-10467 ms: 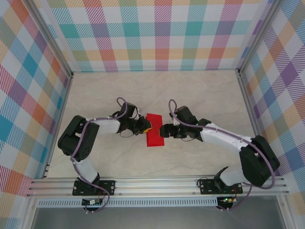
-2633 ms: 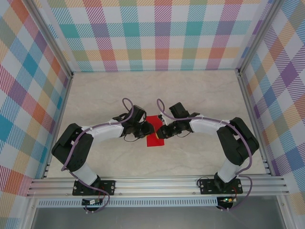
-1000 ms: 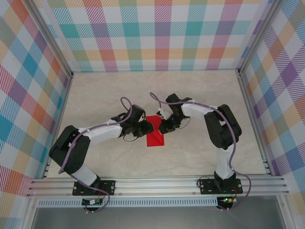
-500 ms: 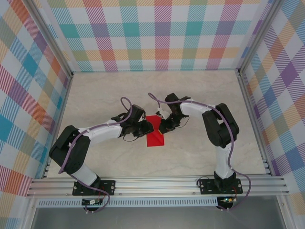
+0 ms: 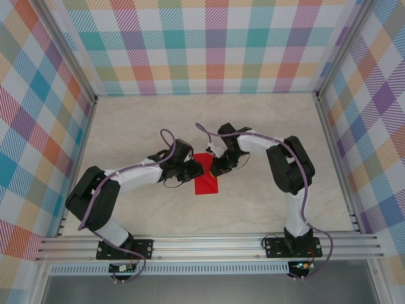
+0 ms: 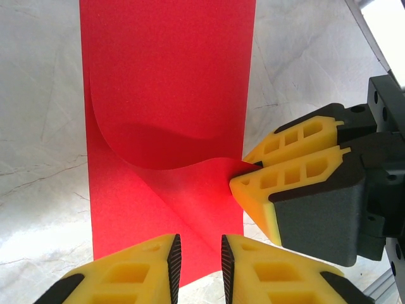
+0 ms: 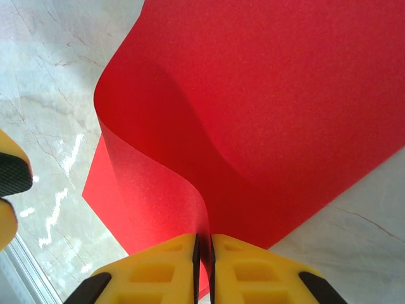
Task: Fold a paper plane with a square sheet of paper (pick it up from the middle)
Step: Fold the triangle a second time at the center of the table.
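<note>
Right pincer (image 6: 239, 175) close before left pincer (image 6: 198, 246)

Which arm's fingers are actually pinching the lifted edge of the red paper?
The right arm's fingers: they are shut on the curled-up edge of the red sheet. The left arm's fingers stand slightly apart over the flat part.

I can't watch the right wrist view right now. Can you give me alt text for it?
The right claw is shut on the edge of the red sheet, holding that part curled up off the marble table while the rest lies flat.
</note>
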